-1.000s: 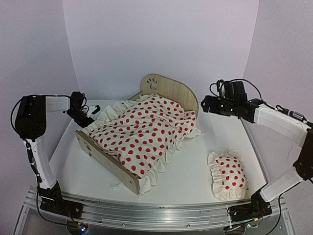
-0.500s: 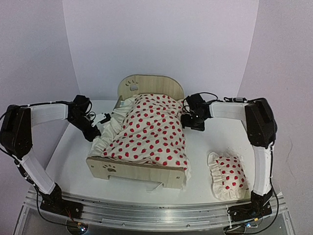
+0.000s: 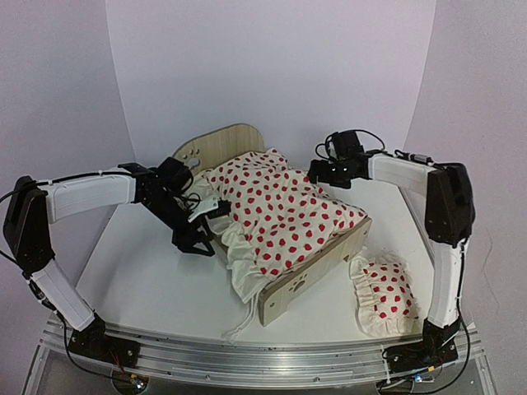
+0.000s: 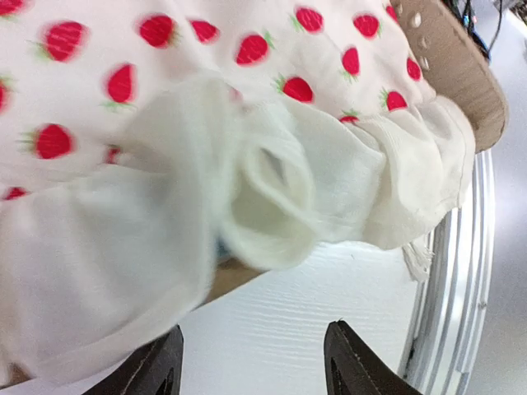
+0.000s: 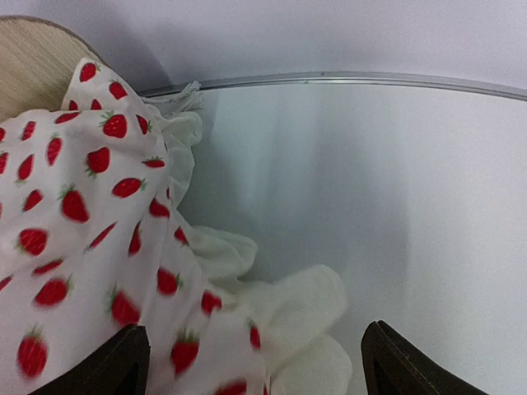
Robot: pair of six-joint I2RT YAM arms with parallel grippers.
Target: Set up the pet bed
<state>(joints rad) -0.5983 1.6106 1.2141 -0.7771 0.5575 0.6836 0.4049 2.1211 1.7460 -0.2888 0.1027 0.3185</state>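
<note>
Your pet bed (image 3: 311, 265) sits slanted on the counter (image 3: 136, 276), with the blanket (image 3: 284, 210) draped over it. The left gripper (image 3: 200, 237) is spread beside the ruffle. The right gripper (image 3: 327, 173) is spread wide by the middle of the bed's right long side. Neither pinches anything. My guess is you're flanking the frame to square it up. The pillow (image 3: 385, 295) lies apart.

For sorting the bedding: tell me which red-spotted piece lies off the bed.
The small ruffled pillow, lying on the table beside the bed's foot end. The big blanket is draped over the bed.
</note>
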